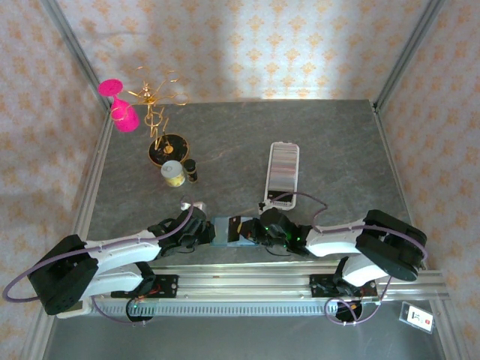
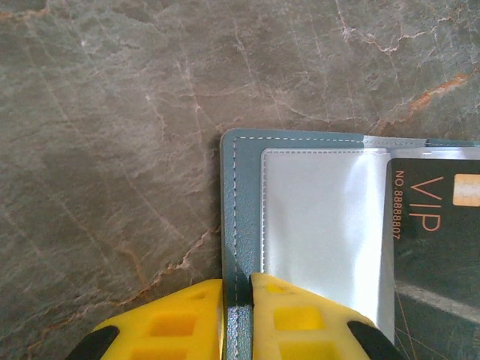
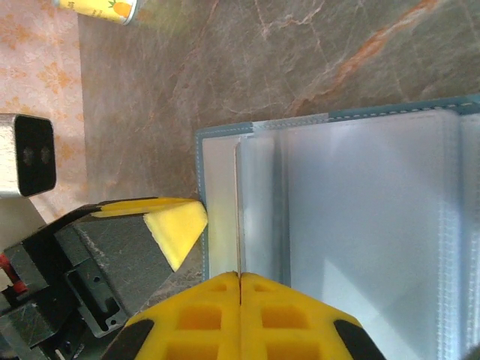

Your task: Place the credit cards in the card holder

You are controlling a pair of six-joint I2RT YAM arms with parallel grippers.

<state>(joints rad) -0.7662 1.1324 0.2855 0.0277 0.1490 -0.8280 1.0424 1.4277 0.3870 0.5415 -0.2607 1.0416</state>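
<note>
The card holder (image 1: 224, 231) is a flat, square-cornered teal wallet with pale stitching along its leather-look cover (image 2: 241, 172). It lies open at the near edge of the worktop (image 1: 337, 150). Inside it are glossy clear plastic sleeves (image 3: 360, 225), stacked like pages. One dark VIP card (image 2: 435, 247) with orange lettering lies at the sleeves, on the side of the holder away from the left fingers; whether it is tucked in I cannot tell.

The left fingers (image 2: 180, 322) are two ribbed yellow blocks, and they straddle the holder's stitched cover edge, still part open. The right fingers (image 3: 202, 315), also two yellow blocks, are pressed tight together on the thin edge of one clear sleeve, which stands up from the holder.

Beyond the holder, to its right, is one long white tray (image 1: 271, 172) with rounded corners, holding the credit cards (image 1: 283, 171) as a striped row of edges. Beyond the holder, to its left, stand:
- one small yellow-labelled can (image 1: 173, 173)
- one small dark bottle (image 1: 192, 171)
- one gold wire stand (image 1: 159, 112) on a round black base
- one bright pink goblet (image 1: 120, 105)

The worktop looks like grey stone with rusty and white veins. Pale wallpaper (image 1: 247, 45) with an orange floral motif closes it in on three sides, framed by metal posts.
</note>
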